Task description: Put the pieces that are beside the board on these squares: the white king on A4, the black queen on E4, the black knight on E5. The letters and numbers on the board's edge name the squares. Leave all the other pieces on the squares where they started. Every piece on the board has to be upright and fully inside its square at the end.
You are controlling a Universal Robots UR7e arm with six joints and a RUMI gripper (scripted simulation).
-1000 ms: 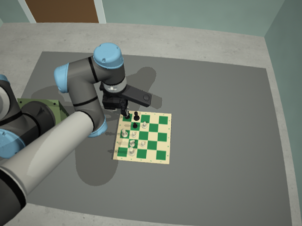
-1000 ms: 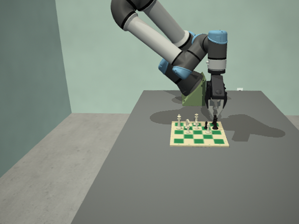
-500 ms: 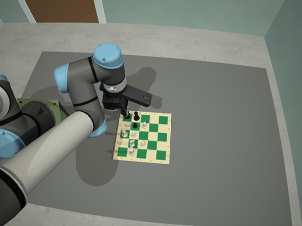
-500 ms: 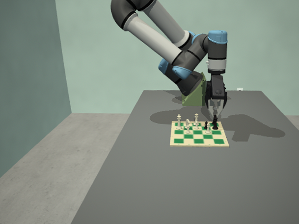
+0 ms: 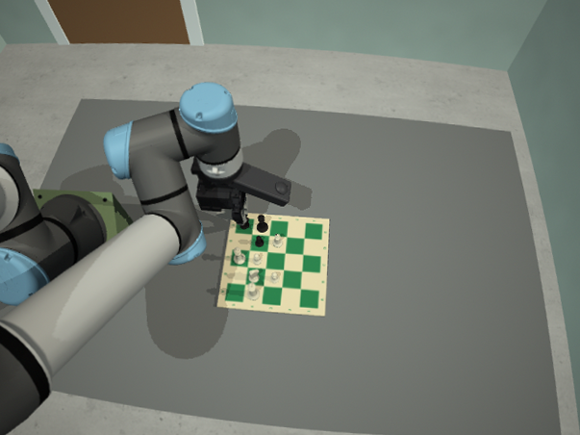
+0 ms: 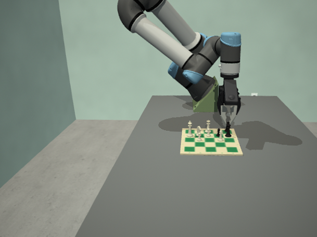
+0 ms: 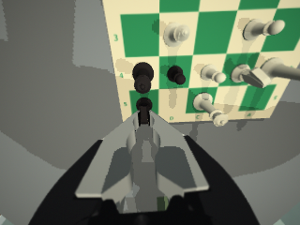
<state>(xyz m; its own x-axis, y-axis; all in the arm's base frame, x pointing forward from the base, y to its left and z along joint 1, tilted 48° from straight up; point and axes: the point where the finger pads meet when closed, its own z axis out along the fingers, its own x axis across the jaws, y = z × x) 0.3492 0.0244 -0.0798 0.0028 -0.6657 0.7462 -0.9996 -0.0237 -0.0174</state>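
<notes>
My gripper (image 5: 242, 219) (image 6: 227, 124) (image 7: 143, 112) is shut on the black knight (image 5: 244, 225) (image 7: 143, 103), upright over green square E5 at the board's corner. Its base looks at or just above the square; I cannot tell if it touches. In the exterior view it is mostly hidden behind the black queen (image 5: 262, 227) (image 6: 228, 133) (image 7: 142, 72), which stands upright on E4, close beside the fingertips. The white king (image 5: 252, 292) (image 6: 190, 131) (image 7: 281, 68) stands upright on A4. The board (image 5: 325, 238) (image 6: 211, 154) (image 7: 112, 23) lies flat on the table.
A black pawn (image 5: 259, 242) (image 7: 176, 74) stands on D4. White pieces stand on D3 (image 5: 277, 241) (image 7: 178, 34), C5 (image 5: 238, 257) (image 7: 204, 101), C4 (image 5: 256, 258) (image 7: 212, 73), B4 (image 5: 254, 275) (image 7: 253, 75) and B3 (image 5: 274, 277) (image 7: 262, 29).
</notes>
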